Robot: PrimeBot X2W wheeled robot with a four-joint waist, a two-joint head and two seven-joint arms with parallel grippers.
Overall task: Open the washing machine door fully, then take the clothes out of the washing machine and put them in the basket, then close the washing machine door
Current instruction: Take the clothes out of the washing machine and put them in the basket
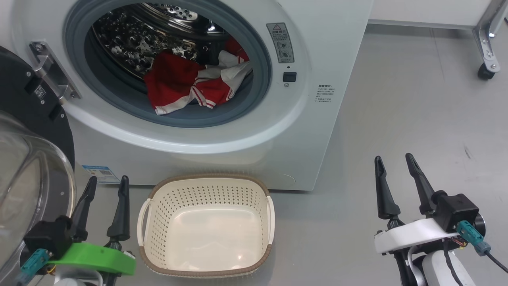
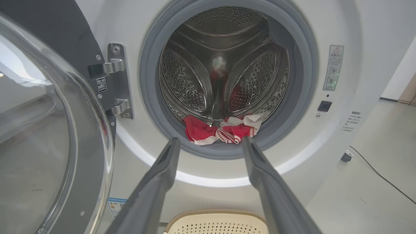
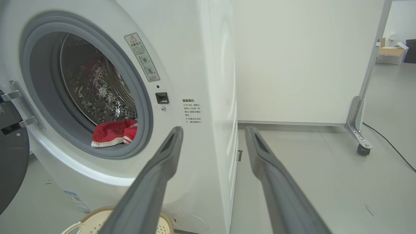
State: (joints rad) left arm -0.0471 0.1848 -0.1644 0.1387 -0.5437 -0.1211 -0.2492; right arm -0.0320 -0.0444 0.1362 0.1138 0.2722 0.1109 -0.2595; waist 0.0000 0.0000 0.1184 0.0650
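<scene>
The white washing machine (image 1: 325, 47) stands ahead with its door (image 1: 24, 159) swung wide to the left, the glass bowl bulging toward me. Red and white clothes (image 1: 190, 85) lie at the front of the steel drum, on the grey rubber ring; they also show as clothes (image 2: 222, 130) and clothes (image 3: 113, 132). The cream basket (image 1: 206, 184) sits empty on the floor below the opening. My left gripper (image 1: 107, 186) hangs open left of the basket, beside the door glass. My right gripper (image 1: 395, 163) stands open over the floor, right of the machine.
Grey floor stretches to the right of the machine. A white panel on a metal leg with a black caster (image 1: 486, 71) stands at the far right. A dark cable (image 3: 390, 143) runs along the floor near it. The door hinge (image 1: 53, 73) juts out at the left.
</scene>
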